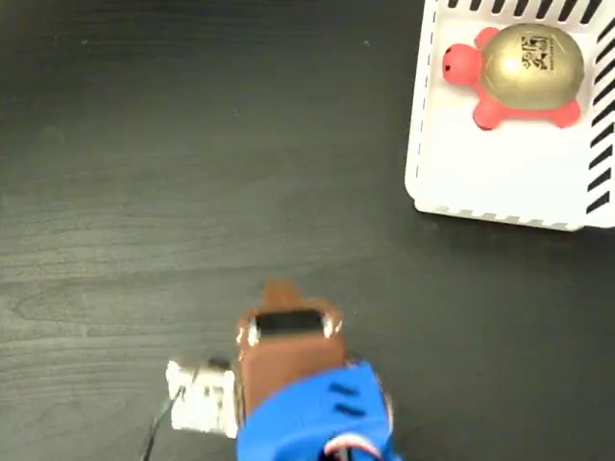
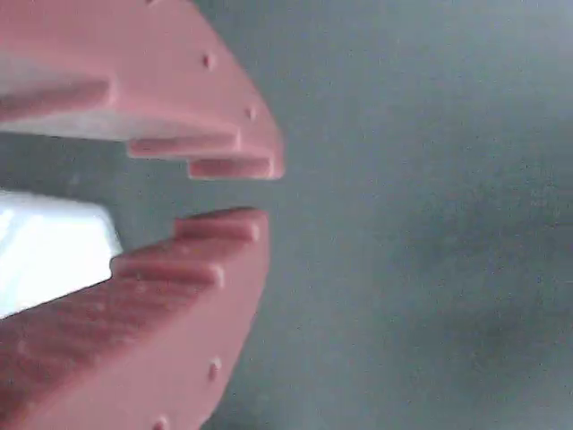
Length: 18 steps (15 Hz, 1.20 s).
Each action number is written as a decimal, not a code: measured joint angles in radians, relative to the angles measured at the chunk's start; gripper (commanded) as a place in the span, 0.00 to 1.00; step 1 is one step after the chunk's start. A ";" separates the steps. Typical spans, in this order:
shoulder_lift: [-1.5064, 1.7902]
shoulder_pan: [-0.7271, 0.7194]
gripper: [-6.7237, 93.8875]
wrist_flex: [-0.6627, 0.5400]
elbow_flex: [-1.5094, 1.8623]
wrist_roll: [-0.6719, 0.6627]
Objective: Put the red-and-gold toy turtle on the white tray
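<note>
Dark table (image 1: 144, 192): turtle (image 1: 519, 72) on tray (image 1: 500, 182), far from claw (image 1: 279, 293).

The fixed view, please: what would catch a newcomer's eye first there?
The red-and-gold toy turtle stands out, sitting on the white tray at the upper right of the dark table. Next comes the blue arm at the bottom edge, its claw empty with a narrow gap between the fingertips in the wrist view.
</note>
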 measured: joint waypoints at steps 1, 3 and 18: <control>0.009 0.014 0.07 0.009 0.015 0.000; 0.043 0.028 0.07 0.029 0.017 0.000; 0.091 0.032 0.07 0.031 0.032 -0.018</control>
